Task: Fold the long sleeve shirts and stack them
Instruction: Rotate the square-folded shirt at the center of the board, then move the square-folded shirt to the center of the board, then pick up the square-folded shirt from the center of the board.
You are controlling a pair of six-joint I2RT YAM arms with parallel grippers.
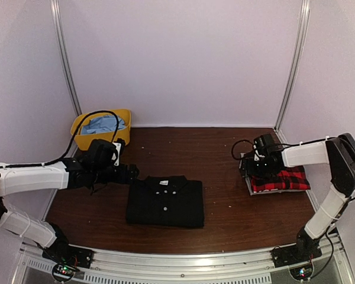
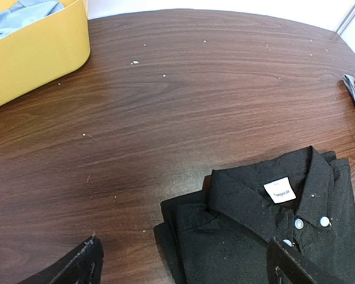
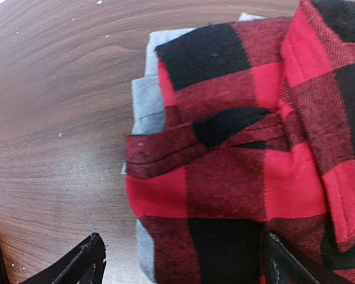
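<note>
Left claw (image 2: 183, 249) and right claw (image 3: 182, 242) spread, both empty.
Black shirt (image 1: 165, 202) looks soft, limp; better grip both side edges. Plaid shirt (image 3: 225, 177) lies well right of it.

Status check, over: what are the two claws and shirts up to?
Left claw open beside folded black shirt. Right claw open over plaid shirt on grey cloth. Nothing between them.
</note>
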